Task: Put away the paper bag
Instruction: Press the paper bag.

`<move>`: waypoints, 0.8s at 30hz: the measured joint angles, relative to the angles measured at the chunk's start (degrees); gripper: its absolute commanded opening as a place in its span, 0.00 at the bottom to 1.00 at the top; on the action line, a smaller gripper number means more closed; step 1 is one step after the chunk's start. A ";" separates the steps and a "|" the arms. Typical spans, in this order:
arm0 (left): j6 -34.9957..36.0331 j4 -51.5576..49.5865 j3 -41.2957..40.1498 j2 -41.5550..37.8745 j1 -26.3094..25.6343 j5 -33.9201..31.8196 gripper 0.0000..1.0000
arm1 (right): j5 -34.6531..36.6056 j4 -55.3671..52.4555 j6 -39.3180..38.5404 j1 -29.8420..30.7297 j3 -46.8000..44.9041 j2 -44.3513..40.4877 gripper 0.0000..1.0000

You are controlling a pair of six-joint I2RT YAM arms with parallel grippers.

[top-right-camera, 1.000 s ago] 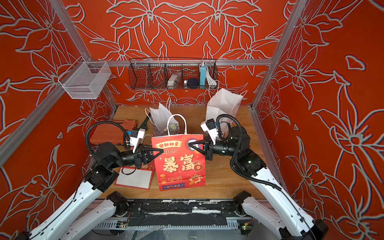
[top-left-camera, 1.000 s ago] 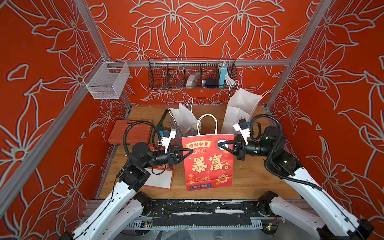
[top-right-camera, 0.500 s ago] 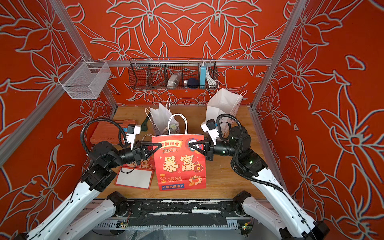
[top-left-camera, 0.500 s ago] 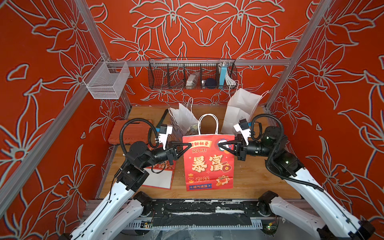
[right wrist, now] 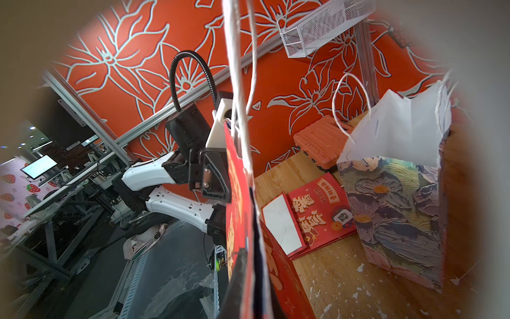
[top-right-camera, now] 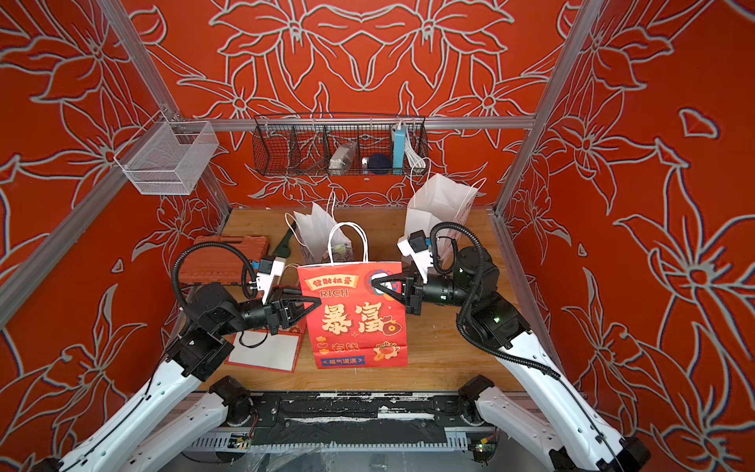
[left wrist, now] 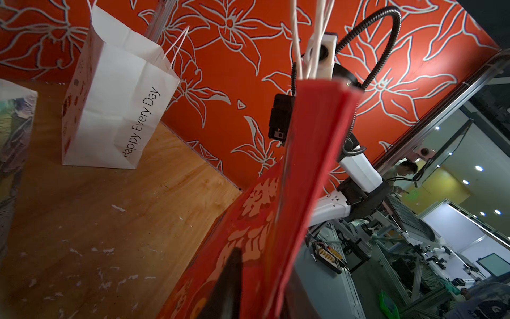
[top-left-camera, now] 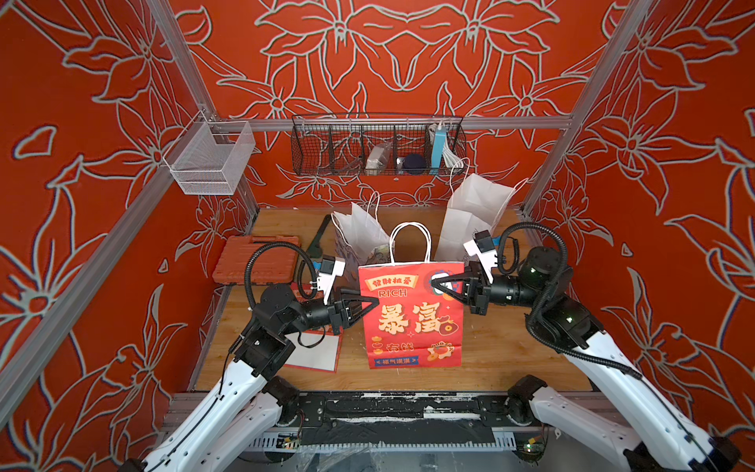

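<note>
red paper bag (top-left-camera: pixel 410 323) with gold lettering and white twisted-cord handles is held upright in the air above the middle of the wooden worktop (top-left-camera: pixel 510 351), pressed nearly flat. left fingers (top-left-camera: pixel 369 301) are closing on its left edge and right fingers (top-left-camera: pixel 443 282) are clamped on its upper right edge. the thin, creased paper could tear or slip free if the arms pull unevenly, and the stiff looped handles may snag the floral paper bag (top-left-camera: pixel 355 237) just behind.

Legible text, by item. (a) red paper bag (top-left-camera: pixel 410 316), upright, front panel: "RICH" under a gold banner of small Chinese chars., then lg. gold "暴富" – lower lines too small to read reliably. (b) white bag (left wrist: pixel 116 96), side panel: "Happy Every Day", grey, running lengthwise. (c) flat red bag (right wrist: pixel 311 215) – same "RICH" and "暴富".
</note>
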 measured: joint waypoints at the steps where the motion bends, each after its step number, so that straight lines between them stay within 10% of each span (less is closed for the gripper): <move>1: 0.59 -0.09 0.02 -0.44 0.04 0.48 0.00 | -0.13 0.09 0.37 0.00 0.00 0.04 0.00; 3: 1.27 -0.09 0.02 -1.62 0.07 1.27 0.03 | -0.52 0.57 1.03 0.13 0.00 0.20 0.00; 5: 2.10 -0.22 0.02 -2.45 0.07 2.23 0.64 | -0.72 0.83 1.66 0.22 0.07 0.31 0.00; 7: 2.16 -0.24 0.02 -2.97 0.07 2.91 0.98 | -0.59 0.96 2.12 0.15 0.79 0.37 0.00; 10: 2.08 -0.09 -0.11 -2.80 -0.07 3.87 0.98 | -0.37 1.36 2.86 0.11 2.89 0.52 0.00; 13: 2.14 -0.02 -0.46 -2.78 -0.39 5.03 0.77 | -0.33 2.64 3.67 0.11 5.16 0.87 0.00; 16: 2.69 -0.13 -0.31 -2.78 -0.55 6.49 0.03 | -0.33 3.98 4.70 0.11 6.05 0.96 0.00; 17: 2.86 -0.57 -0.11 -2.78 -0.55 6.71 0.00 | -0.33 4.33 5.01 0.11 6.05 0.94 0.00; 21: 4.20 -2.95 1.20 -3.72 -0.59 6.91 0.07 | -0.37 4.72 6.03 0.11 6.05 0.90 0.00; 24: 4.68 -4.57 1.25 -4.90 -0.61 6.88 0.62 | -0.57 4.76 6.56 0.11 6.05 0.98 0.00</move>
